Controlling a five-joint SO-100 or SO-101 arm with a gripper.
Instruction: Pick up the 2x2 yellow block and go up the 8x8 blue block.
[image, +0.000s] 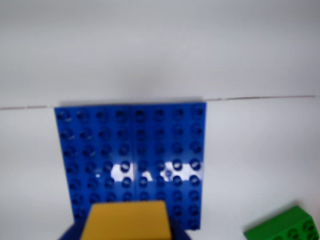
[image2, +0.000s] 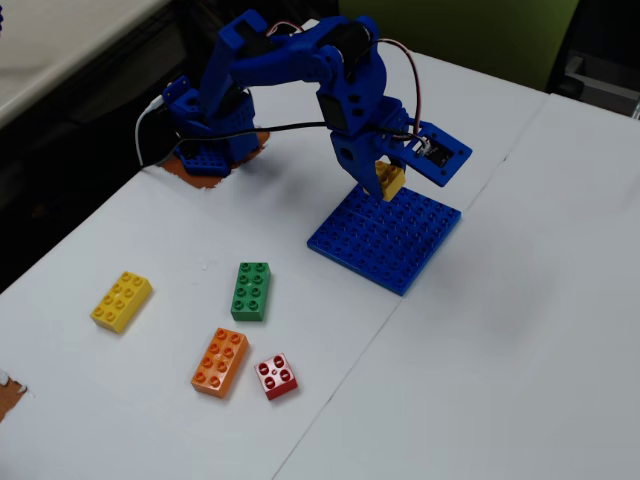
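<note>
Small yellow brick (image2: 390, 180), smooth plastic, pinched in gripper (image2: 385, 183) above blue baseplate (image2: 385, 238): flat, square, glossy, studded.

The 8x8 blue block (image: 130, 160) is glossy studded plastic catching glare, the 2x2 yellow block (image: 125, 221) smooth plastic, the white worktop (image2: 500, 330) matt and smooth

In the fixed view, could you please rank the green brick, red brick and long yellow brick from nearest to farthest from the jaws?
1. Green brick, lower left of the gripper.
2. Red brick, near the bottom.
3. Long yellow brick, far left.
</note>
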